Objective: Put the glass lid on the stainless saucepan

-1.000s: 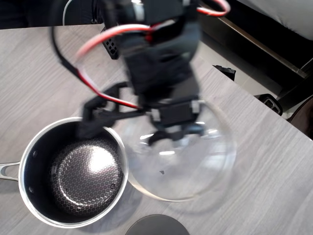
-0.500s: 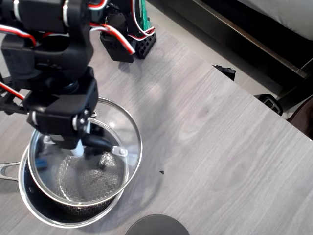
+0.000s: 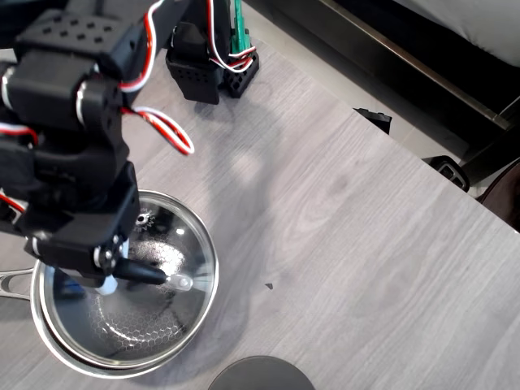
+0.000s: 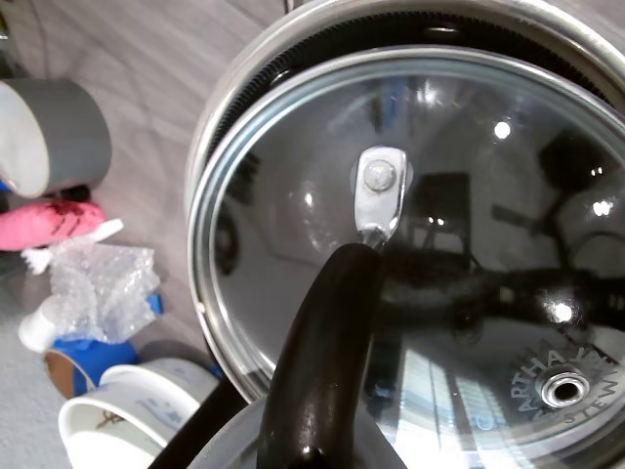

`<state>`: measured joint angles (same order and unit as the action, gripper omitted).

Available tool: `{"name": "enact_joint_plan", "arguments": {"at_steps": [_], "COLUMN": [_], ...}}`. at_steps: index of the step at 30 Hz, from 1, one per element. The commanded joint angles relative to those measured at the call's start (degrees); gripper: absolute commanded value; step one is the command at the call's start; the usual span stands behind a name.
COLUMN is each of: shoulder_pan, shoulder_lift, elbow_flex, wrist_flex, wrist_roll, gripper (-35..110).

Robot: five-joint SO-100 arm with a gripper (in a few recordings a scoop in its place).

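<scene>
Jaws of the black gripper point(image 3: 110, 272) closed on the black bar handle point(image 4: 327, 362) | round clear glass lid with steel rim point(image 3: 158, 280) held off-centre over the rim of the shiny stainless saucepan point(image 3: 49, 341) | steam vent point(image 4: 563, 387) near the lid's edge | grey wood-grain worktop point(image 3: 349, 244) | dark grey matte disc point(image 3: 260, 374) near the pan

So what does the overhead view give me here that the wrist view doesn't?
Overhead alone: the arm's base, the table edge, the dark grey disc, the saucepan's side handle. Wrist alone: a grey tape roll, bubble wrap and cups. Both: the glass lid over the stainless saucepan, held by its black bar handle.
</scene>
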<state>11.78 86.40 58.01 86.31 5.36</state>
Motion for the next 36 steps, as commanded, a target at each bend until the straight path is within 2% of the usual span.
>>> {"name": "enact_joint_plan", "arguments": {"at_steps": [1,36], "shoulder_pan": [0.3,1.3], "shoulder_lift": [0.4,-1.6], "elbow_flex": [-4.1,-4.3], "wrist_flex": [-2.6,-2.9], "wrist_roll": [-0.3,-2.0], "gripper": [0,0]}}
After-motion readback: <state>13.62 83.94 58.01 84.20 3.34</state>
